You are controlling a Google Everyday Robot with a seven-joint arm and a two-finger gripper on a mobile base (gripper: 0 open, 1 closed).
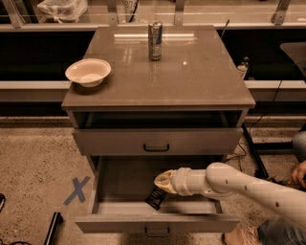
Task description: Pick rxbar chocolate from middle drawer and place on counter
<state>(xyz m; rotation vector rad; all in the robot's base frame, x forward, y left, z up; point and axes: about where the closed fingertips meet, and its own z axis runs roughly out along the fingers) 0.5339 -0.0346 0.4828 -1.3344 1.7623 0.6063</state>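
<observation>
Front panel of the middle drawer point(110, 223) lies nearest, pulled well out, with a dark bar handle point(157, 233) at its centre; inside the drawer, just behind that panel and about midway across, the rxbar chocolate point(155, 197) stands tilted, a black wrapper with pale print, its lower end toward the drawer's floor; the gripper point(160, 182), pale yellow, hangs inside the drawer directly above the bar and meets its upper end, but whether it has closed on the bar cannot be told; the white arm point(239, 184) reaches into the drawer from over its right wall, and farther to the drawer's right a person's hand point(300, 173) shows at the edge; left of the drawer a blue X point(77, 190) is marked on the speckled floor point(33, 167), with a dark strip point(52, 228) lying nearer, beside the drawer's front left corner; above the drawer and set back from it is a like-handled upper drawer point(201, 142), a dark gap over it; higher, over the drawer's rear, spreads the counter point(191, 76), glossy grey-brown; a pale bowl point(88, 72) rests at its left edge, above the drawer's left side, and a silver can point(154, 40) stands upright farther back, in line with the drawer's middle; farthest, up and left of the drawer, a plastic bag point(62, 8) shows at the top edge
</observation>
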